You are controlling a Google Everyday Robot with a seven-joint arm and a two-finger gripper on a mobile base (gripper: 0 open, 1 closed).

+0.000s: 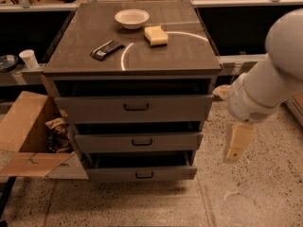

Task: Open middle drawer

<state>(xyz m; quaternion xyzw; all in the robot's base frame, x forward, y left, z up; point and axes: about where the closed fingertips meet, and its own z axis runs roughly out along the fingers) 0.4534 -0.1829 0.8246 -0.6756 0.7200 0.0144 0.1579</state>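
The middle drawer [138,142] is the medium-height grey front in the centre of a three-drawer cabinet [132,46], with a small black bar handle [142,142]. A dark gap shows above its front panel, as with the taller top drawer [135,109] and the slim bottom drawer [142,174]. My gripper [238,143] hangs beige below the white arm [270,79], to the right of the cabinet at about the middle drawer's height. It is apart from the drawer and touches nothing.
On the cabinet top lie a white bowl [131,18], a yellow sponge [155,35] and a black snack bar [107,49]. An open cardboard box [28,136] stands left of the drawers. A paper cup [29,58] sits on a shelf at the left. The floor is speckled.
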